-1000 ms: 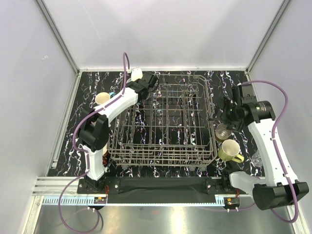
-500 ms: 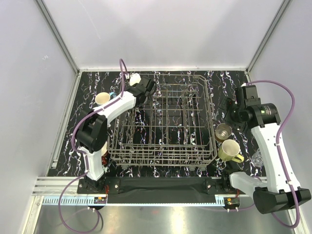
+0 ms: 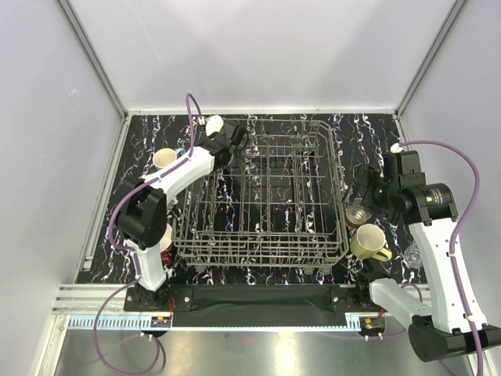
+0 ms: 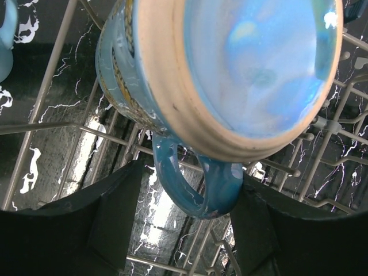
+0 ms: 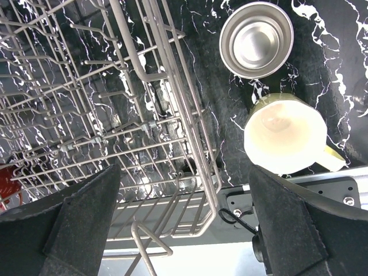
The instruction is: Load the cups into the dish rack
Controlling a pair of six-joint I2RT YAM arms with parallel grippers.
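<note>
**Top view.** One dish rack (image 3: 258,244) stood mid-table with its tines upright. The left gripper (image 3: 235,142) reached over the rack's far left corner. The right gripper (image 3: 354,188) hung just outside the rack's right wall.

**Left wrist view.** One light blue mug (image 4: 230,75) lay tilted among the rack wires. Its mouth-to-base axis ran toward the lens, so I looked straight at its underside. Its handle pointed down the picture, into the gap of the left gripper. That gripper's fingers (image 4: 115,213) stood apart on either side of the handle. There was a clear gap on the left (on the right I could not tell whether finger and handle touched). A pale blue sliver (image 4: 4,34) at the frame's left edge was cut off too far for me to name.

**Right wrist view.** The right gripper was spread wide, with nothing between its fingers. One steel tumbler (image 5: 256,39) and one yellow-green mug (image 5: 286,133) stood upright on the table beside the rack, mouths up, near each other but apart. The mug's handle pointed away from the rack.

**Count.** I made out six cups, one in the rack and five on the table. The others were one cream mug (image 3: 164,158) left of the rack, one red mug (image 3: 166,254) largely hidden by the left arm, and one clear glass (image 3: 412,252) at the right.
</note>
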